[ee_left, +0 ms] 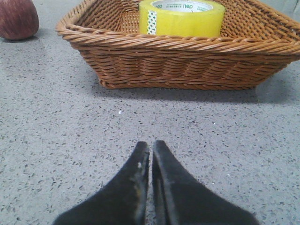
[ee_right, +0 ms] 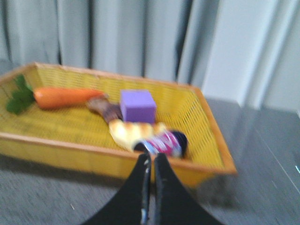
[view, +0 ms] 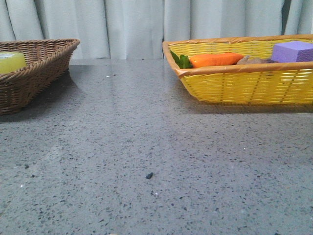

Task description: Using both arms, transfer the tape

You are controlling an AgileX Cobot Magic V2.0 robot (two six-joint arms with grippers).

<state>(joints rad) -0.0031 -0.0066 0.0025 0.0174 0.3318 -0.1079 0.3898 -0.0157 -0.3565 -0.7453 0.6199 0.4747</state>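
Both my grippers were closed on nothing, and the tape [ee_left: 182,18] stood core-up in the brown basket [ee_left: 178,61] at far left, straight ahead of the left gripper [ee_left: 150,149], nearer it than the right gripper [ee_right: 151,161].

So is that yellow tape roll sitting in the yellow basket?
No, the tape sits in the brown wicker basket, untouched by either arm.

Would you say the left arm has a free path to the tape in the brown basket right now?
Probably yes: bare table lies between the left gripper and the brown basket, and the tape stands uncovered. The shut fingers must open and clear the rim.
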